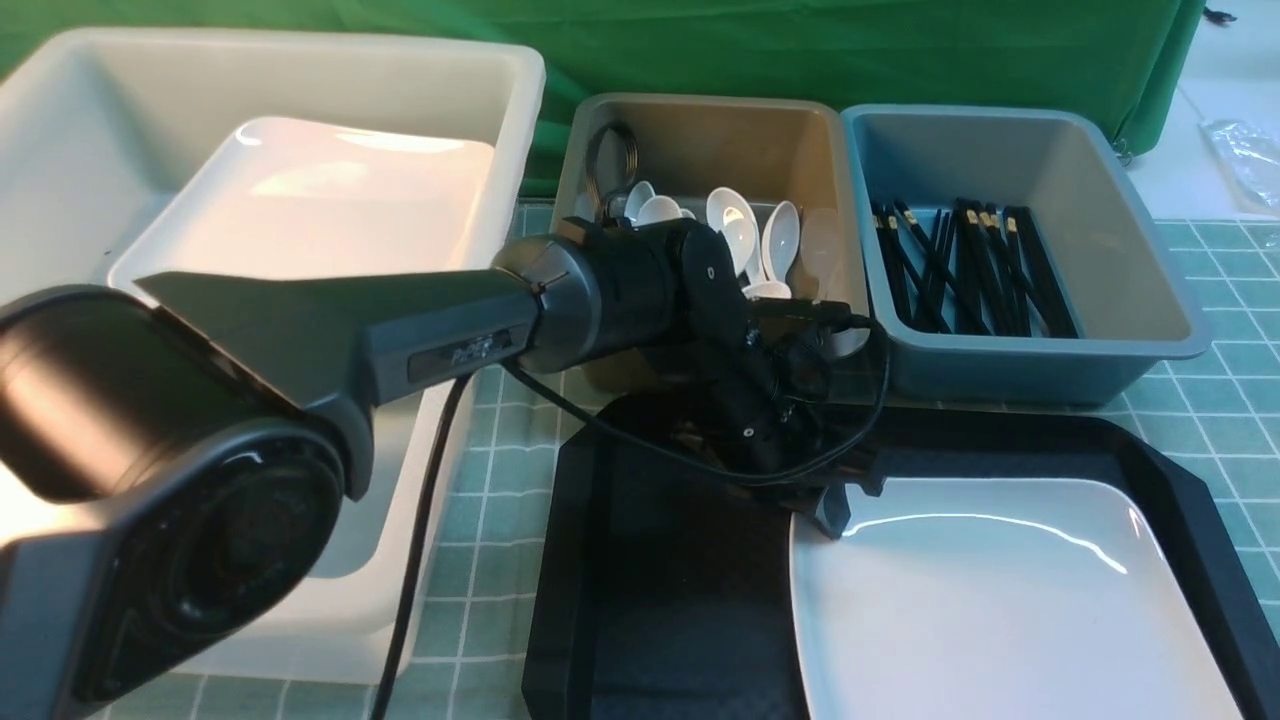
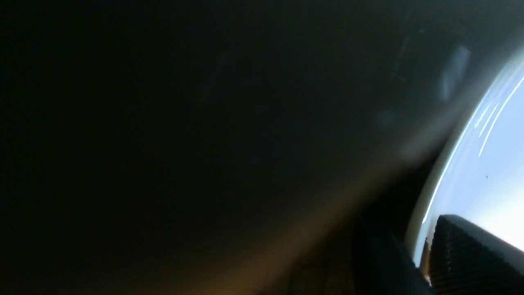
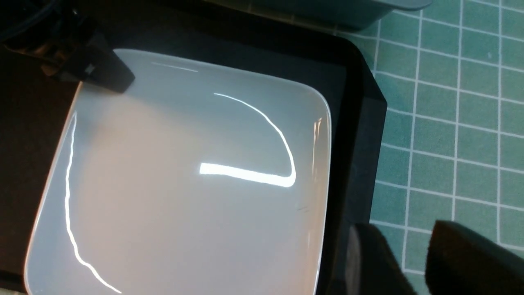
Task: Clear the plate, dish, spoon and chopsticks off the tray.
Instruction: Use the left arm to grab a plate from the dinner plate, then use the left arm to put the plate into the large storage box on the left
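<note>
Plate [image 1: 1000,610] lies flat on the right half of the tray [image 1: 660,600], and you are taking it by one corner only: the far corner nearest the middle of the tray. Your left gripper [image 1: 832,518] is still closing on the rim there. The left wrist view shows the white edge between the fingers [image 2: 470,254], one above and one underneath. That is a small bite on a wide, glossy dish, and I judge it the main risk. Once you lift, the whole weight hangs out from that corner, so the plate can pivot in the jaws or slide out if you raise it quickly or tip it steeply. The opposite corner is likely to drag across the tray floor and catch on the raised rim, which could pull the tray along or wrench the grip loose. The way to the white tub [image 1: 60,150] on your left passes near the front wall of the grey bin [image 1: 700,140], so a drooping plate could knock it. A second plate [image 1: 320,200] already leans inside the tub, and a hard or crooked release could chip both. The arm's black cable [image 1: 600,425] hangs low over the tray corner and could snag. Your right gripper [image 3: 409,266] hovers just outside the tray's right edge, fingers apart and holding nothing, so it gives the plate no support.
</note>
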Robot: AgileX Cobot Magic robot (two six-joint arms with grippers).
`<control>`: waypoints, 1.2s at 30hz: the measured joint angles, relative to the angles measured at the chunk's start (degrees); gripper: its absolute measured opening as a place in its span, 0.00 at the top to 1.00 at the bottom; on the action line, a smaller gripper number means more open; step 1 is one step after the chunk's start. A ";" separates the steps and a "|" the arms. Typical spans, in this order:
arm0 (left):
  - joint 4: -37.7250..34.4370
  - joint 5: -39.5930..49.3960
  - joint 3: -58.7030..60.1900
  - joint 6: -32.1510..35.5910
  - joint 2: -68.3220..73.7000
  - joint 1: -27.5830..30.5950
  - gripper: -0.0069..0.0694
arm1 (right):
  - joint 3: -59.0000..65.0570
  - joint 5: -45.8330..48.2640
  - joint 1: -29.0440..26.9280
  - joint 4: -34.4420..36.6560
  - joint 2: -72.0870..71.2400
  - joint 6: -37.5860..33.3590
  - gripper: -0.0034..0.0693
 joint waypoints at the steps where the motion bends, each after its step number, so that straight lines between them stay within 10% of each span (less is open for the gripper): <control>1: 0.00 0.56 -0.32 -0.06 0.00 0.00 0.72 | 0.00 -0.07 0.00 0.00 0.00 0.00 0.61; 31: 13.87 12.31 -12.10 -8.58 -15.93 -0.03 0.89 | 0.00 -0.29 0.00 -1.53 0.00 -0.06 0.61; 36: 10.14 17.69 -22.19 -9.26 -18.23 8.30 0.88 | 0.00 -0.56 0.00 -1.70 0.00 -0.06 0.61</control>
